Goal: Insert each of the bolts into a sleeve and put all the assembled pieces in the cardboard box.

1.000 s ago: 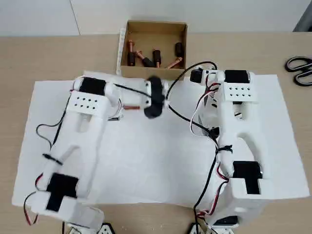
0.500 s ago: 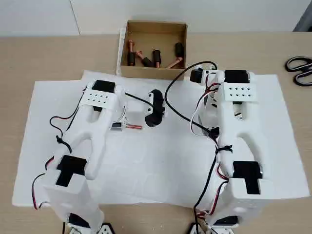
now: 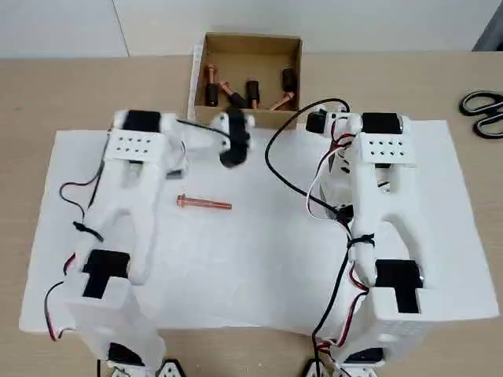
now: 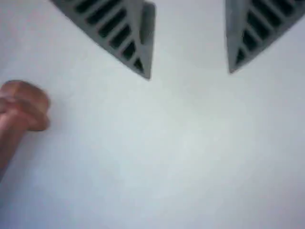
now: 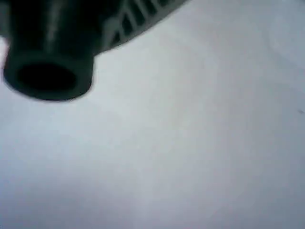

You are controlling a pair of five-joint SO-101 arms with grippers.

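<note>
A copper bolt [image 3: 203, 203] lies flat on the white paper, its head toward the left arm. In the left wrist view the bolt's head [image 4: 23, 106] sits off to one side of my left gripper [image 4: 188, 74], which is open with nothing between its fingers, just above the paper. My right gripper is tucked under the right arm. The right wrist view shows a black sleeve [image 5: 47, 62] held up off the paper against a grey finger [image 5: 136, 16]. The cardboard box [image 3: 251, 39] at the back holds several assembled pieces.
White paper [image 3: 259, 267] covers the table's middle, with bare room between the two arms. Scissors [image 3: 483, 110] lie at the far right edge. Black and red cables [image 3: 295, 184] run across the paper between the arms.
The left gripper let go of the bolt, which now lies on the paper. It then pulled back toward the box side, away from the bolt. The right arm has kept still.
</note>
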